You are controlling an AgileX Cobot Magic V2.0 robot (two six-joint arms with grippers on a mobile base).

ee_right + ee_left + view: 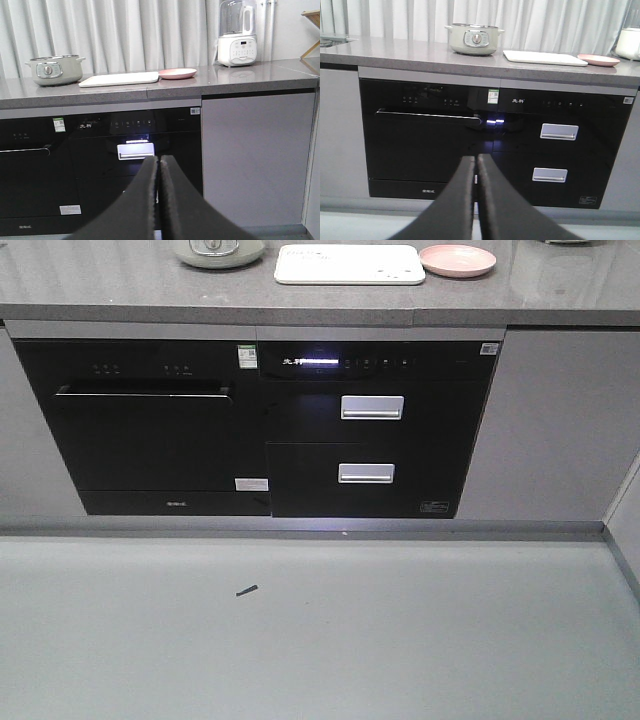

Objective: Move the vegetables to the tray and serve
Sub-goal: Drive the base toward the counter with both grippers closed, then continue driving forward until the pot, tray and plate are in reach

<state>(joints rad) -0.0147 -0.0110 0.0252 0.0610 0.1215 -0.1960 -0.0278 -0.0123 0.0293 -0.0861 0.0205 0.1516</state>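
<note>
From my front camera the tray lies flat on the grey countertop at about 12 o'clock, close to the top edge of the view and above the lit control strip of the black drawer unit. The pink plate sits just beside it at the tray's 3 o'clock; I cannot tell whether their rims touch. The cream cooking pot stands apart at the tray's 9 o'clock. Low on the floor, around 7 o'clock from centre, lies a small dark scrap. On the left wrist camera the left gripper fills the 6 o'clock part of the picture, its two black fingers pressed together with nothing between them, facing the black oven front. The right gripper looks the same on its own camera: closed and empty, low before the drawer handle. From there the tray is at 11 o'clock, and a white blender at 1 o'clock.
</note>
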